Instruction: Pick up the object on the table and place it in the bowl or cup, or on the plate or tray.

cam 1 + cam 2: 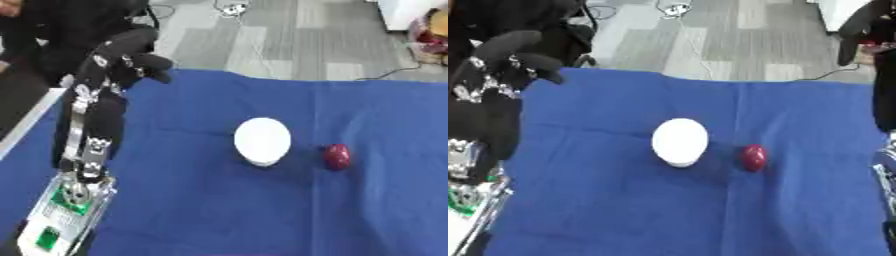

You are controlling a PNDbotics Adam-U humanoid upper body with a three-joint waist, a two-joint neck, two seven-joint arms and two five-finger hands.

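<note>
- I take the white bowl as my landmark; it stands on the blue cloth that covers the table, about in the middle of the view.
- The bowl looks round and plain white from above; I cannot see into it well enough to say more about its inside.
- The thing to pick up is a small dark red object, oval in shape. It lies on the cloth just beside the bowl, on the bowl's right side and a little nearer to me. It does not touch the bowl; a strip of blue cloth shows between them.
- I cannot tell exactly what the red object is, only its colour and its rounded shape.
- My left hand is raised well to the left of the bowl and farther away than it, near the far left corner of the cloth. It is well apart from both the bowl and the red object.
- The fingers of this hand are partly curled, pointing toward the right, and they hold nothing. I would call the hand half closed, not wide.
- The left forearm comes up from the lower left corner, left of the bowl, with silver joints and green parts near its base.
- At the right edge of the right eye view, far right of the bowl, I see a dark arm part. The right hand itself shows only in part, so I cannot tell its state.
- Beyond the cloth, behind the bowl, there is a grey floor with a cable on it.
</note>
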